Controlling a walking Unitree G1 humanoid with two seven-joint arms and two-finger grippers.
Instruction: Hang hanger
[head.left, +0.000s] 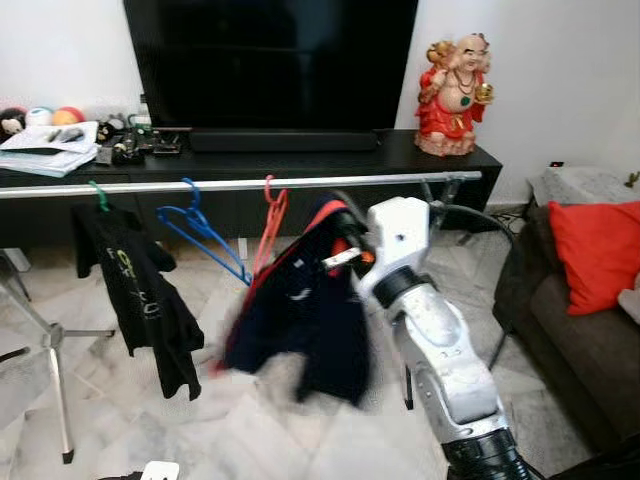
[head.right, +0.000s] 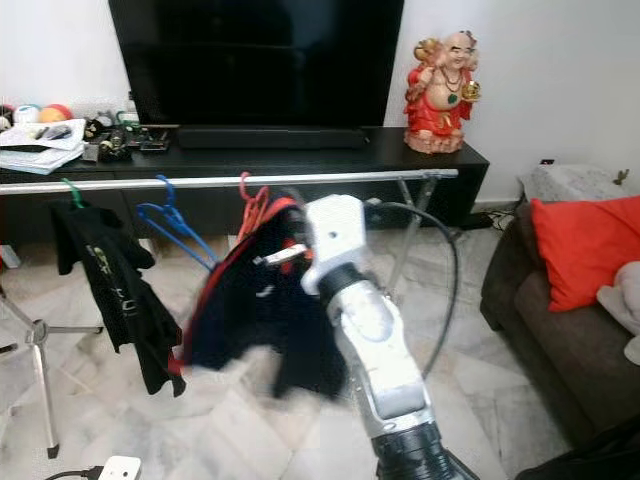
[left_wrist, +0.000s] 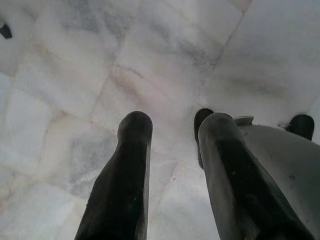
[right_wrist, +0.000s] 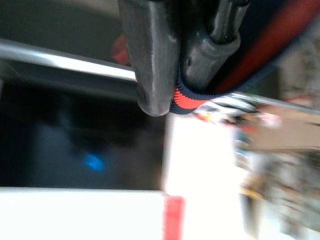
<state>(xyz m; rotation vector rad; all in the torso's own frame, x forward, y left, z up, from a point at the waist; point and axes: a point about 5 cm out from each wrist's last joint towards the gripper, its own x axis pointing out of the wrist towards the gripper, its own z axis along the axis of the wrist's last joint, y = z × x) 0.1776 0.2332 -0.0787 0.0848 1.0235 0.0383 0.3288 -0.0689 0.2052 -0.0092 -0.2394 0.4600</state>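
I hold the right gripper (head.left: 345, 250) up in front of the rail (head.left: 240, 184), and its fingers are closed tight on the collar of a dark blue garment with red trim (head.left: 300, 320). In the right wrist view I see the fingers (right_wrist: 150, 60) pinching the striped edge of this collar, with the rail just behind. The garment hangs from the gripper, a little below the rail and near it, and it looks blurred. I cannot see clearly whether there is a hanger inside it, so I cannot tell if a hook of its own is already near the rail; the red hanger is on the rail.

I judge the task is around the middle: the garment is held up near the rail, but I cannot tell if it is being hung or taken away. What is left depends on that, so I cannot tell it either.

On the rail I count three hangers: a green one carrying a black shirt (head.left: 135, 290), an empty blue hanger (head.left: 200, 235), and a red hanger (head.left: 270, 225). So there are two garments in total.

The left gripper (left_wrist: 172, 175) hangs over the marble floor (left_wrist: 100, 75), with its two fingers apart and holding nothing.
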